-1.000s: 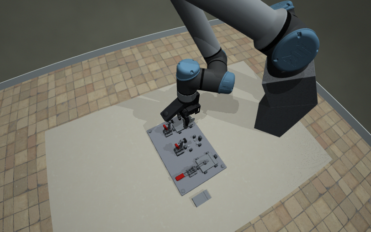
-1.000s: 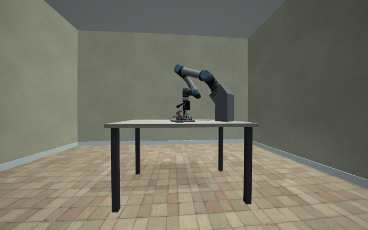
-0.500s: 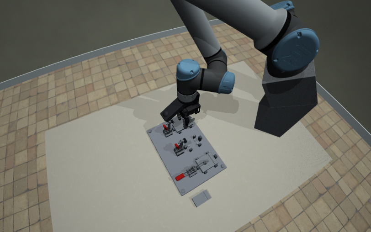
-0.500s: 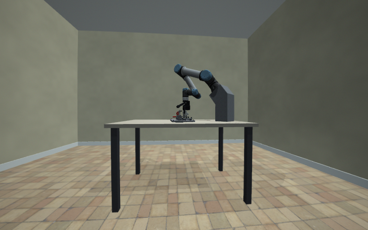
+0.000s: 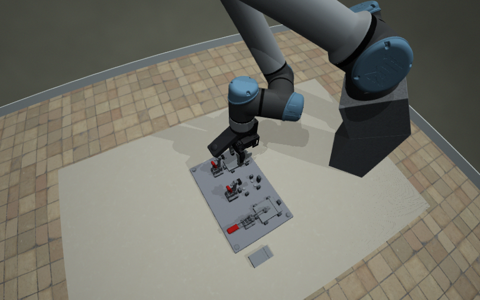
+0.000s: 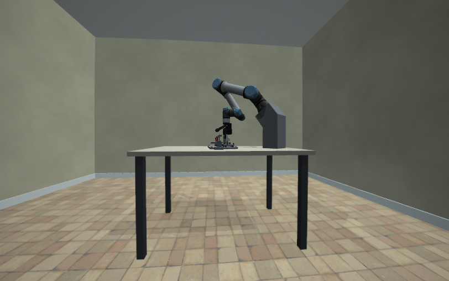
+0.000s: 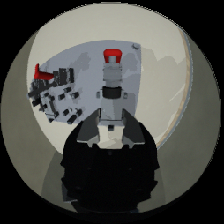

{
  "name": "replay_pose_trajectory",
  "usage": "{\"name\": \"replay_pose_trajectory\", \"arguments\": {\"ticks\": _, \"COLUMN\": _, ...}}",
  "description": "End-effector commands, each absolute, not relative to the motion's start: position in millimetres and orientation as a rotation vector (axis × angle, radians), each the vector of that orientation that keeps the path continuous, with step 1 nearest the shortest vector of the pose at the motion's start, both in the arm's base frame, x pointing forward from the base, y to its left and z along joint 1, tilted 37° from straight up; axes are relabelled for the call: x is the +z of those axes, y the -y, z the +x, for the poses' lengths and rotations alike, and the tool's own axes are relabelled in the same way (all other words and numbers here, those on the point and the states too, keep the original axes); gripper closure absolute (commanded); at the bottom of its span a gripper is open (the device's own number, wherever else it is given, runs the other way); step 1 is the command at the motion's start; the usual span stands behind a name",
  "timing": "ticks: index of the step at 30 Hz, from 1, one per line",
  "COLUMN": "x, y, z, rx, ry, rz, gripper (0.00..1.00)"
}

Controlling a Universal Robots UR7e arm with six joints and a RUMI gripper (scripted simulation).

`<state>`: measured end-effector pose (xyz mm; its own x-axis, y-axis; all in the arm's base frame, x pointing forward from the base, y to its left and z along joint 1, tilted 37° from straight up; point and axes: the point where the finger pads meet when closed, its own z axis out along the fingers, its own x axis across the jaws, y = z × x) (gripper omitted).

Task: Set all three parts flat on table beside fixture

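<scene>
The first of the three parts, a grey block (image 5: 260,256), lies on the table (image 5: 141,212) (image 6: 185,149) (image 7: 159,53) just beside the fixture (image 5: 212,198) (image 7: 132,66), while the clamp with the lowered red handle (image 5: 232,228) appears to hold a plate part (image 5: 271,212) in its nest. The gripper (image 5: 236,157) (image 6: 226,140) (image 7: 111,108), its jaws partly open, appears clamped on the end-nest part (image 5: 230,163) (image 7: 111,115); removal seems in hand, next requiring a straight lift clear of the locating blocks.

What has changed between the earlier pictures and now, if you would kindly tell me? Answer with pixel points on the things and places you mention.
Nothing has visibly moved. The jaws are still around the far part (image 5: 230,163) (image 7: 111,136) in the fixture (image 5: 213,195) (image 6: 209,146) (image 7: 90,94), and the grey part (image 5: 260,256) (image 6: 218,148) still lies beside it on the table.
</scene>
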<state>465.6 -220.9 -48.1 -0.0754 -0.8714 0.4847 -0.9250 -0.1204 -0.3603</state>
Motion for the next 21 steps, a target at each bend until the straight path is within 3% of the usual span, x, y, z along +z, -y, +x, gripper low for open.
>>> {"name": "replay_pose_trajectory", "arguments": {"ticks": 1, "x": -47.2, "y": 221.4, "z": 466.7, "rx": 0.970, "ry": 2.024, "rz": 2.076, "gripper": 1.00}}
{"name": "replay_pose_trajectory", "arguments": {"ticks": 21, "x": -34.6, "y": 211.7, "z": 459.3, "rx": 0.966, "ry": 2.024, "rz": 2.078, "gripper": 1.00}}
